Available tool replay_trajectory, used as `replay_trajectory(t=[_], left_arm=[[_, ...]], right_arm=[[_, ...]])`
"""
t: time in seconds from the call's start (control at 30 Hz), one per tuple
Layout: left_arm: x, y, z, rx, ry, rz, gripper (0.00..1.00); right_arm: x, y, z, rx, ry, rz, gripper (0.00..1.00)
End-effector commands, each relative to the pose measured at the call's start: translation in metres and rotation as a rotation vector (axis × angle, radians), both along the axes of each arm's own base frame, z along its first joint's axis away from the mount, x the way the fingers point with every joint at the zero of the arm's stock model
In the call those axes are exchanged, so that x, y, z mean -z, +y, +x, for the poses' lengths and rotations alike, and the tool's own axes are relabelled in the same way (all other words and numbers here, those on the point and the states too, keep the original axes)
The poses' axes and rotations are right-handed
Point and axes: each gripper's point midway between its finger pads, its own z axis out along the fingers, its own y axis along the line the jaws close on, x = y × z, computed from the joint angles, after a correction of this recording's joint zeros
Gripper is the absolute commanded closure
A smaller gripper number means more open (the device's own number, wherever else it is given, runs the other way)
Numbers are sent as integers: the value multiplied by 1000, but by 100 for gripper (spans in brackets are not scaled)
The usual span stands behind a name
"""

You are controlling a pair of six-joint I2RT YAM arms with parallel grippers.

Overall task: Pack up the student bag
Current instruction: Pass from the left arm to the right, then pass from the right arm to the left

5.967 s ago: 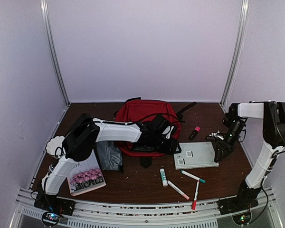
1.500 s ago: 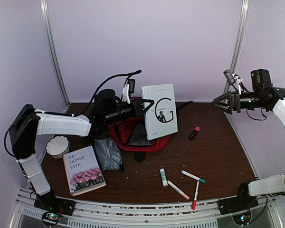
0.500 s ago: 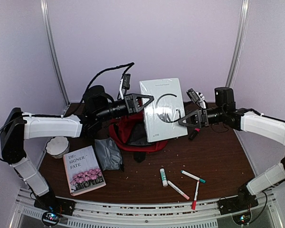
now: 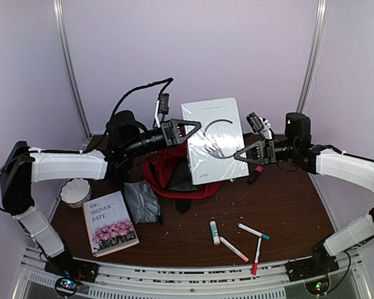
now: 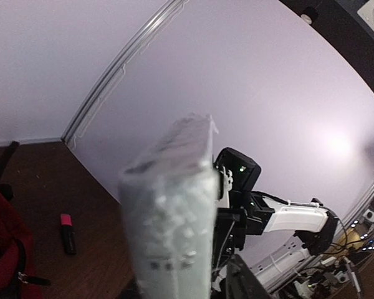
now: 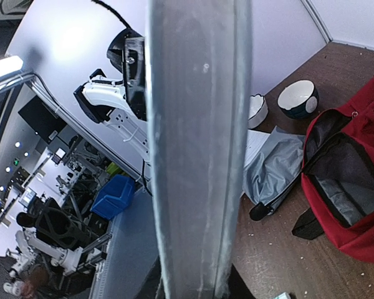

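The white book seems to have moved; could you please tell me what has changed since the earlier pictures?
The white book, flat on the table six seconds ago, was lifted and now stands in the air above the red bag, clamped by the right hand. The right hand swung away, then came back to grip its right edge. The flowered book, grey pouch and pens stayed put.
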Motion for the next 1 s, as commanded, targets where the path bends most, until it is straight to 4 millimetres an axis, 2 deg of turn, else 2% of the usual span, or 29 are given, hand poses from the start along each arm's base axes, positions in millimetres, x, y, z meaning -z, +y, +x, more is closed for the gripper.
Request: replay_trajectory(t=[0.0,0.1,0.2,0.33,0.43,0.63,0.83,0.9,0.97], left_arm=[[-34,15,15,-85,-108,-43,45],[-17,21,22,-136,-131,88,34],[-2,32,23,-198,-182,253,28],[17,54,23,-269,-257,485,27],[31,65,24,-293,-260,583,26],[60,59,28,-279,-220,595,26],[86,69,40,-311,-341,814,28],[86,64,40,-293,-345,804,27],[81,52,39,-271,-299,715,26]], right_arm=[[-22,0,-7,-21,-55,47,94],[-28,-2,-7,-14,-70,52,96],[-31,-8,-3,9,-86,55,98],[-30,-23,14,96,-101,39,100],[-19,-36,31,174,-93,4,100],[-2,-50,53,261,-61,-31,100],[4,-64,68,381,-56,-65,100],[1,-66,66,390,-69,-58,100],[-4,-66,63,388,-86,-36,100]])
